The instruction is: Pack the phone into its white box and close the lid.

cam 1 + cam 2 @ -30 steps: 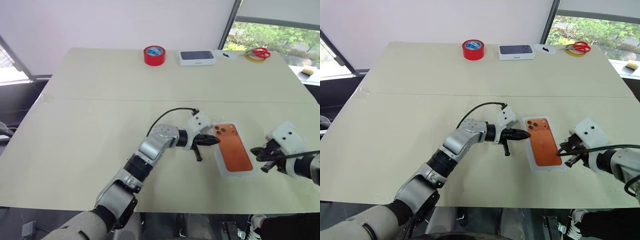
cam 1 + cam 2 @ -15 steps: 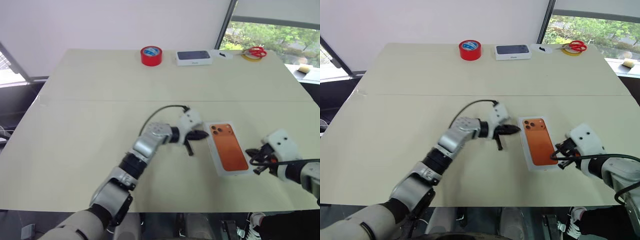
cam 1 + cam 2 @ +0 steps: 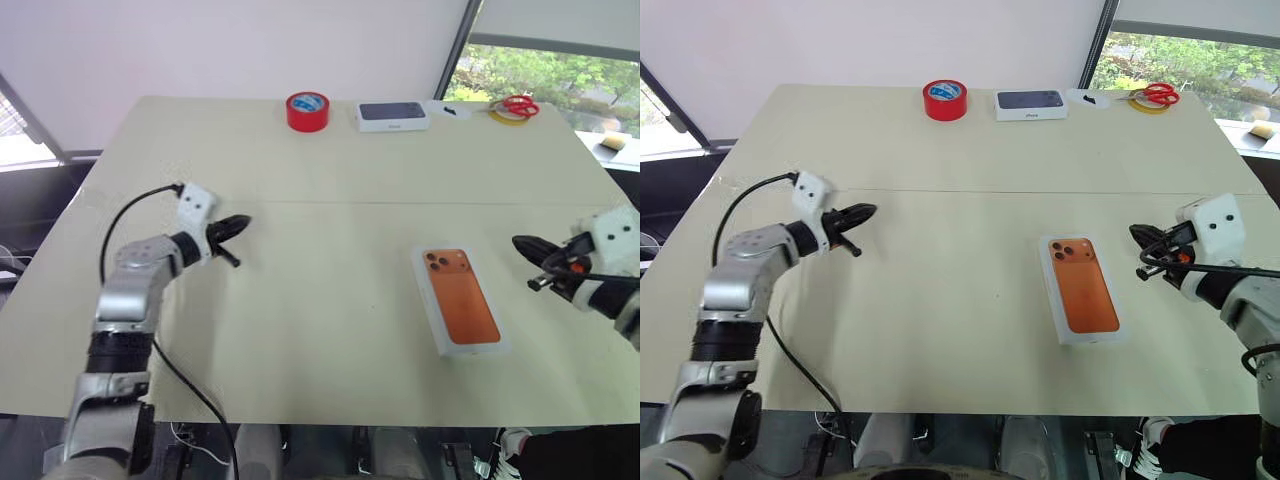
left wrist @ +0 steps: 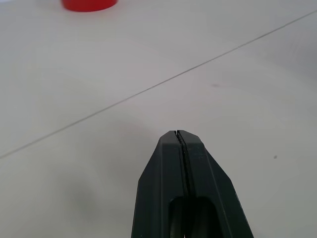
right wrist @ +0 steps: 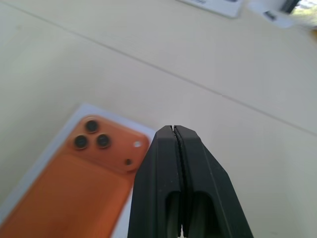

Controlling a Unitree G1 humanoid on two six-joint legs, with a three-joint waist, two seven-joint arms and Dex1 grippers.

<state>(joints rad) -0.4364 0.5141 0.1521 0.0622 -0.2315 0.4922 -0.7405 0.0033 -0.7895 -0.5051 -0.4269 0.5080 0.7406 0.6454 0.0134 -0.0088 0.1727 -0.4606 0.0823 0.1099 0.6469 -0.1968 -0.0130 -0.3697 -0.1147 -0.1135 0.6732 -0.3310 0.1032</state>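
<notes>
Right hand point(image 3: 1137, 236) closed, empty, lid point(image 3: 1080, 291) just beside, left hand point(image 3: 866, 212) closed, well apart

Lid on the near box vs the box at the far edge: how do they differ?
The lid shows an orange phone picture; the far box has a dark blue face. The lid lies lengthwise towards the robot between the closed grippers, the far box crosswise beside the red tape roll. Both are flat white-edged rectangles on the table.

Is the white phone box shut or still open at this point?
Shut, apparently: the lid, orange phone picture up, lies flat and square with a white border all round; neither gripper touches it.
</notes>
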